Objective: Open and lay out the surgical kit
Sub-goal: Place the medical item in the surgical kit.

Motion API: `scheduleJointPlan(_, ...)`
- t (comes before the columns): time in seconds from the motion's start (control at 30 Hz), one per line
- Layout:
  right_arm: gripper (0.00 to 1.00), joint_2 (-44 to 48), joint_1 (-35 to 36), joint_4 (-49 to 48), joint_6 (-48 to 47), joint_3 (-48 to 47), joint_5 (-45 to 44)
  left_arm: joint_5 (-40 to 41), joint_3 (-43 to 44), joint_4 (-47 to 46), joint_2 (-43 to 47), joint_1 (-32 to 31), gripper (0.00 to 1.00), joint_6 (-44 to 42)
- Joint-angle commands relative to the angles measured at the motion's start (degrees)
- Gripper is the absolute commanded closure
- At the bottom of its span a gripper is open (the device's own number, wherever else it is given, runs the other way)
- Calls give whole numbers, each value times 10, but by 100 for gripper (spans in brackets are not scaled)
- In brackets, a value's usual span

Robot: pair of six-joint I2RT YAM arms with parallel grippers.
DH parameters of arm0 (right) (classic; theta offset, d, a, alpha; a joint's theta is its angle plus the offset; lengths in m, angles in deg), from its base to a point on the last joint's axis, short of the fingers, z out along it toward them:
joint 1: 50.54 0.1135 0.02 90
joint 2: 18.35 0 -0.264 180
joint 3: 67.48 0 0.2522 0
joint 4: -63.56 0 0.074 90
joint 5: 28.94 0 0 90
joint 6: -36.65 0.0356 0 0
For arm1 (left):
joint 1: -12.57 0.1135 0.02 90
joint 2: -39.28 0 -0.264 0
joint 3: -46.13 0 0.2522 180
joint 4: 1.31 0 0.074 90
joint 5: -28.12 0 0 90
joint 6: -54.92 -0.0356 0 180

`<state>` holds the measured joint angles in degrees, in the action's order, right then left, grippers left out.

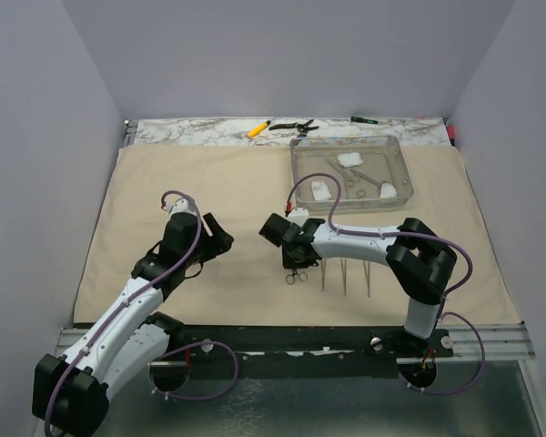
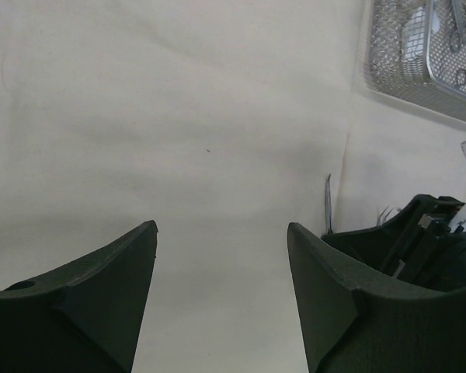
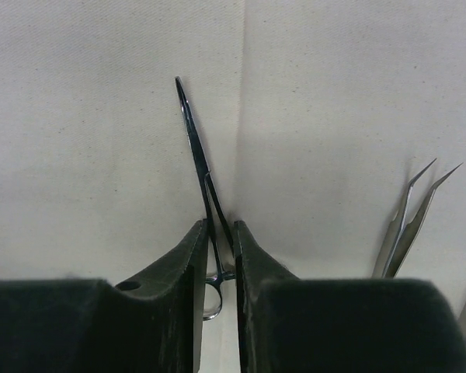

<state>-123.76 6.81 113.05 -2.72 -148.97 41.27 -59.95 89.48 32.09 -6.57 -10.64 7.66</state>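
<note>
The beige cloth wrap [image 1: 209, 182] lies spread flat. The metal mesh tray [image 1: 296, 168] stands on it at the back right, holding three white gauze balls [image 1: 350, 159] and steel clamps [image 1: 359, 177]. My right gripper [image 1: 296, 259] is shut on a ring-handled clamp [image 3: 194, 140] at the cloth's near middle, its tip lying on the cloth, its rings [image 1: 296, 276] showing below the fingers. In the right wrist view the gripper [image 3: 220, 229] pinches its shanks. Thin tweezers [image 1: 346, 273] lie in a row to its right [image 3: 408, 221]. My left gripper [image 1: 220, 238] is open and empty above bare cloth [image 2: 221, 229].
A yellow pen [image 1: 258, 128] and black-handled pliers [image 1: 293, 126] lie on the marble strip behind the cloth. Grey walls close in left, right and back. The tray's corner [image 2: 419, 54] shows at the top right of the left wrist view.
</note>
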Motion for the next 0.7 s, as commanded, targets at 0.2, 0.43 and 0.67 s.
scheduleJointPlan(0.2, 89, 13, 3, 53, 65, 27, 22, 100, -36, 37, -15, 3, 31, 79)
scheduleJointPlan(0.43, 89, 8, 3, 58, 64, 35, 23, 139, -53, 52, -5, 3, 31, 109)
scheduleJointPlan(0.67, 74, 15, 3, 53, 33, 16, 32, 155, -50, 59, 3, 3, 31, 110)
